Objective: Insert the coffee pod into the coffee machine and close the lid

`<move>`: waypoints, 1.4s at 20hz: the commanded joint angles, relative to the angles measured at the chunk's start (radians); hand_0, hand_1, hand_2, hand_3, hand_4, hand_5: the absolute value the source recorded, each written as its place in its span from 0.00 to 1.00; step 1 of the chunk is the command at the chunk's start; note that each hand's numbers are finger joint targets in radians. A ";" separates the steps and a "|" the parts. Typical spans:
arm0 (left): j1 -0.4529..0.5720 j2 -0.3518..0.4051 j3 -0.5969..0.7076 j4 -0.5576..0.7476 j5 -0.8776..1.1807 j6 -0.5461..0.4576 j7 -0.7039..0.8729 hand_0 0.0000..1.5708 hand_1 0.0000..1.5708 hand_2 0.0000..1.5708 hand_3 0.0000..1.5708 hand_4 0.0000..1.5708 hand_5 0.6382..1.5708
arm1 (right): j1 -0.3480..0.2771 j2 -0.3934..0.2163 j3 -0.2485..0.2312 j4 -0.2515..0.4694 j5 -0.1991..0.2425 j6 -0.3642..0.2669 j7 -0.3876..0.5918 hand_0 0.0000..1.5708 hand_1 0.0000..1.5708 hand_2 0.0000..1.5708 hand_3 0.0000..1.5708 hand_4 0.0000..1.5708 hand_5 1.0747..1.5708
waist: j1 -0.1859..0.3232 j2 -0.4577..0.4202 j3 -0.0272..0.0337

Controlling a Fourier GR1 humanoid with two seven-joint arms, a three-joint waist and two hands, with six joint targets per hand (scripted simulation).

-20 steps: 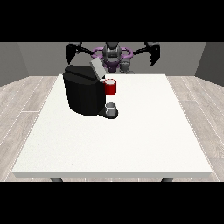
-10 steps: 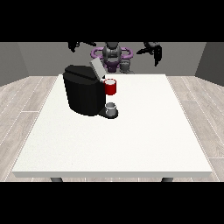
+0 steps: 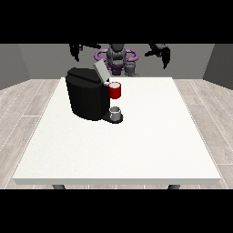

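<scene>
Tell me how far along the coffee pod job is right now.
Barely started. The coffee machine has its lid raised, with a red part at its front. Neither hand, at the view's left or right, holds anything. I cannot tell the pod apart; insertion and closing remain.

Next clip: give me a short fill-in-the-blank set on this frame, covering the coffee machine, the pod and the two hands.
1. The lid of the black coffee machine stands ____.
2. The coffee pod at the machine's head is ____ in colour.
3. The grey cup sits on the machine's base, directly ____ the pod.
4. The hand at the view's left and the hand at the view's right both hang ____ the table, touching nothing.

Missing words: open; red; below; above
</scene>
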 commanded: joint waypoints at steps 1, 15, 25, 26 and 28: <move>0.010 -0.007 -0.096 -0.103 0.062 0.028 0.057 0.00 0.00 0.00 0.00 0.22 1.00 | -0.019 -0.012 -0.062 0.105 -0.051 0.016 -0.053 0.00 0.00 0.00 0.00 0.08 1.00 | 0.042 0.053 0.0006; 0.119 0.039 -0.065 -0.309 0.119 0.055 0.128 0.00 0.00 0.00 0.00 0.24 1.00 | -0.179 0.095 0.096 0.117 0.018 -0.044 0.014 0.00 0.00 0.00 0.00 0.00 1.00 | -0.057 0.142 -0.0003; 0.185 0.060 -0.096 -0.405 0.088 0.104 0.090 0.00 0.00 0.00 0.00 0.19 1.00 | -0.285 0.034 0.062 0.202 -0.010 0.023 -0.029 0.00 0.00 0.00 0.00 0.11 1.00 | -0.048 0.217 -0.0002; 0.183 0.071 -0.099 -0.444 0.137 0.044 0.161 0.00 0.00 0.00 0.00 0.22 1.00 | -0.288 0.048 0.072 0.227 0.022 -0.027 -0.020 0.00 0.00 0.00 0.00 0.08 1.00 | -0.013 0.202 -0.0002; 0.184 0.084 -0.079 -0.430 0.112 0.091 0.141 0.00 0.00 0.00 0.00 0.23 1.00 | -0.301 0.016 0.072 0.208 -0.001 0.047 -0.023 0.00 0.00 0.00 0.00 0.10 1.00 | -0.041 0.206 -0.0002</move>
